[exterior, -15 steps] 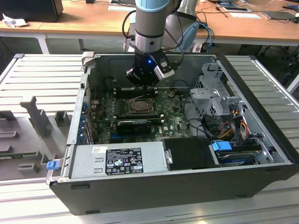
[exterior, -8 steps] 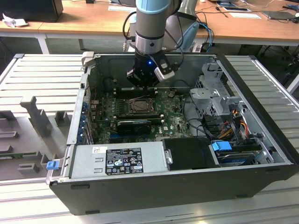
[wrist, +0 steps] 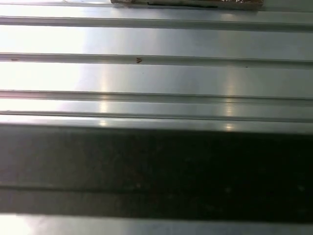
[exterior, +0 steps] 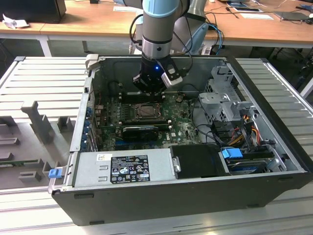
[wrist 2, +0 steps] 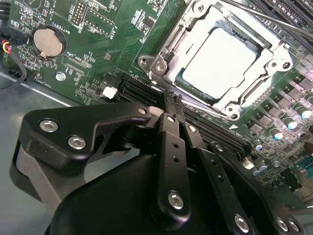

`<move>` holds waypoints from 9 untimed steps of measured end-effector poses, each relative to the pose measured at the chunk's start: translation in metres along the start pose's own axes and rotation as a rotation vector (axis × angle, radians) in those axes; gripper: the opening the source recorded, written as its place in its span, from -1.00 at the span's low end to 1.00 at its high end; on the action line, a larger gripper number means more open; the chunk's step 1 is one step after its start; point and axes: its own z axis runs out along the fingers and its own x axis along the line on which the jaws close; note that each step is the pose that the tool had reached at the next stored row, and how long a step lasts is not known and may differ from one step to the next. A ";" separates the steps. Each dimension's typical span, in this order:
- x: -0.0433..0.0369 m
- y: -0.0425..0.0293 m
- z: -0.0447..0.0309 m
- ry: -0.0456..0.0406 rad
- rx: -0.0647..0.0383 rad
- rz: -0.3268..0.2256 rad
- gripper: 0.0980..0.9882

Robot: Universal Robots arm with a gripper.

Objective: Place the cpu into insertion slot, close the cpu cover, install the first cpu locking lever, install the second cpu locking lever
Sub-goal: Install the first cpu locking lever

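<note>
The small square cpu with a dull silver-grey metal top [wrist 2: 220, 61] already lies seated in the square black insertion slot [exterior: 145, 111] on the green circuit board [wrist 2: 112, 44], inside the open black computer case [exterior: 195, 196] that rests on the ribbed silver metal worktop [exterior: 44, 78]. In the second wrist view the thin square metal cpu cover [wrist 2: 193, 34] appears to lie flat around the chip, its window framing the bright top, so the first two steps look done. The locking levers are harder to judge. A thin metal rod [wrist 2: 274, 18] runs along the far side of the socket, but its end is cut off at the picture's edge, and I cannot tell whether it is hooked down. The other lever cannot be picked out with any certainty. The black pincer [wrist 2: 164, 108] hangs just above the board beside the socket, its tips drawn together with nothing between them. In the exterior view the arm's wrist leaves the far rim of the socket in view. The first wrist view looks across pale ribbed metal and a dark band that I cannot identify.
</note>
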 end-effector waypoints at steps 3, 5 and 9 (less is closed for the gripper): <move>-0.0003 -0.0001 0.0009 -0.0002 0.000 0.003 -0.98; -0.0004 -0.0001 0.0015 -0.0003 0.000 0.005 -0.98; -0.0006 -0.0002 0.0032 -0.0007 0.004 0.011 -0.98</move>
